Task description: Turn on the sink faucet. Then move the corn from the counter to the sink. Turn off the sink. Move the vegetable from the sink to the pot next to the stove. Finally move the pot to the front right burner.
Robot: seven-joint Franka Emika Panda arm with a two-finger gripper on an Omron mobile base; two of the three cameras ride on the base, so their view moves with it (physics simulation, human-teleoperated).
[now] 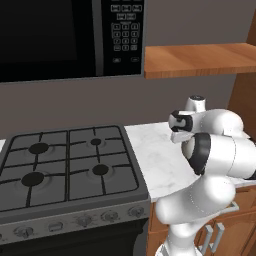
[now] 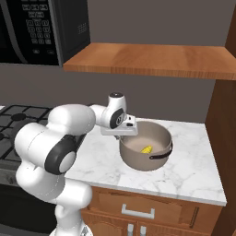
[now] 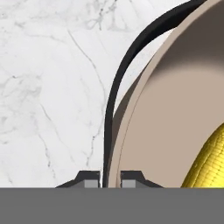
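The beige-grey pot stands on the white marble counter, right of the black stove. The yellow corn lies inside it on the bottom. My gripper reaches down at the pot's left rim and is shut on it. In the hand view my gripper has the thin rim and the black side handle squeezed between its tips, the pot's inner wall curves away to the right, and the corn shows at the lower right. The front right burner is bare.
A black microwave hangs over the stove. A wooden shelf runs above the counter and a wooden panel closes the counter's right end. Brown cabinet doors sit below. My arm's elbow bulks over the counter's front edge.
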